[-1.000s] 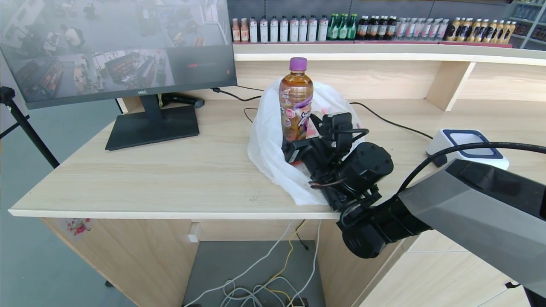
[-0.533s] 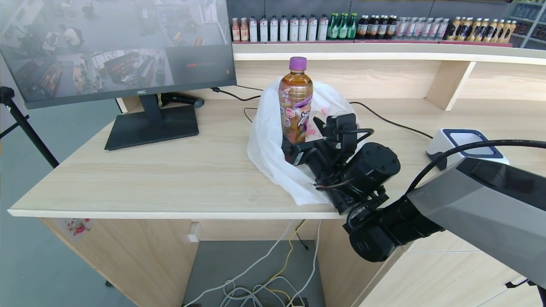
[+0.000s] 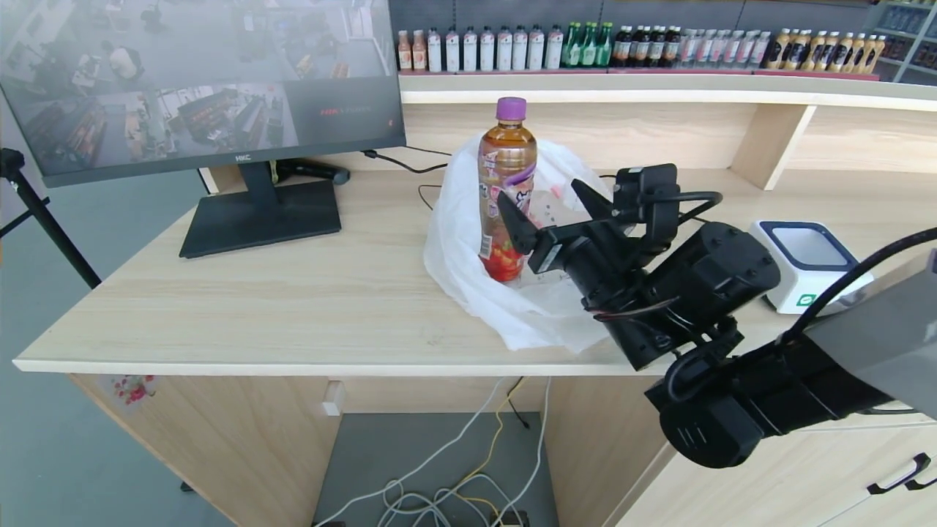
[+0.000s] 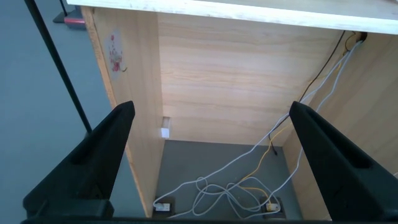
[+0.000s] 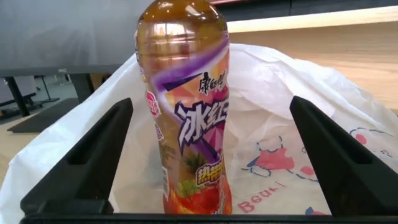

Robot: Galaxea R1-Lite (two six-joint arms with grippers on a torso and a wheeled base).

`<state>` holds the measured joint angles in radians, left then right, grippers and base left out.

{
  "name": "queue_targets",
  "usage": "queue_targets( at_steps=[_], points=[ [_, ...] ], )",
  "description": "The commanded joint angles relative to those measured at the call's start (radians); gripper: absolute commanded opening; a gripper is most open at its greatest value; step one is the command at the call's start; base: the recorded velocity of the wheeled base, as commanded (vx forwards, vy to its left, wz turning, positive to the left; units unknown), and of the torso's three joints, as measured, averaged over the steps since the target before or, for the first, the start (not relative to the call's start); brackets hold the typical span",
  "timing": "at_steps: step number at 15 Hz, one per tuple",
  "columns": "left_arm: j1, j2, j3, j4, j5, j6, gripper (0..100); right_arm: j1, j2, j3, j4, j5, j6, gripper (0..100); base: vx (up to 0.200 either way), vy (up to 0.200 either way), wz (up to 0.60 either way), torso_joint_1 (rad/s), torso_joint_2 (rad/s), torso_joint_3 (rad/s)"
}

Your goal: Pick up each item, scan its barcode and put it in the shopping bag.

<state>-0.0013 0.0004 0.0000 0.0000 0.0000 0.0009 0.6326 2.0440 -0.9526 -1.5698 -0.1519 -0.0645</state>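
Backing up and to the right, the right gripper has let go of the bottle and now hangs just beside it with its fingers spread wide and nothing between them, and the scanner shows more fully than it did. That bottle stands upright inside the shopping bag on the counter, its purple cap well above the bag's rim. The step in hand looks like the retreat after the drop-off, and doing it well means drawing straight back along the line of the open fingers, so that neither finger brushes the tall, narrow bottle or snags the loose white film. I would raise the wrist above the bag's rim before any swing to the side, since a tug on the plastic could tip the bottle over. The left gripper hangs low before the counter's front, fingers apart and holding nothing, with cables on the floor beyond it. By count: one bottle in the bag, one bag, one scanner, one monitor, two grippers.
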Motion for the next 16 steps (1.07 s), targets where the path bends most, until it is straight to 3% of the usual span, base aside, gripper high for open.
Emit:
queue_targets(
  at_steps=[1,5,7,9,11,16],
  points=[
    [0.000,0.000,0.000,0.000,0.000,0.001,100,-0.001,-0.123,0.110,-0.001,0.000,0.002,100,0.000,0.000,0.00,0.000,0.00,0.000],
    [0.000,0.000,0.000,0.000,0.000,0.002,100,-0.001,-0.390,0.515,-0.001,0.006,0.052,100,0.000,0.000,0.00,0.000,0.00,0.000],
    [0.000,0.000,0.000,0.000,0.000,0.001,100,0.004,-0.472,0.627,-0.001,0.031,0.045,100,0.000,0.000,0.00,0.000,0.00,0.000],
    [0.000,0.000,0.000,0.000,0.000,-0.004,100,0.007,-0.515,0.681,-0.001,0.098,0.020,100,0.000,0.000,0.00,0.000,0.00,0.000],
    [0.000,0.000,0.000,0.000,0.000,-0.001,100,0.006,-0.538,0.683,-0.001,0.097,0.003,100,0.000,0.000,0.00,0.000,0.00,0.000],
    [0.001,0.000,0.000,0.000,0.000,-0.005,100,-0.030,-0.464,0.571,-0.001,0.097,-0.023,100,0.000,0.000,0.00,0.000,0.00,0.000]
  ],
)
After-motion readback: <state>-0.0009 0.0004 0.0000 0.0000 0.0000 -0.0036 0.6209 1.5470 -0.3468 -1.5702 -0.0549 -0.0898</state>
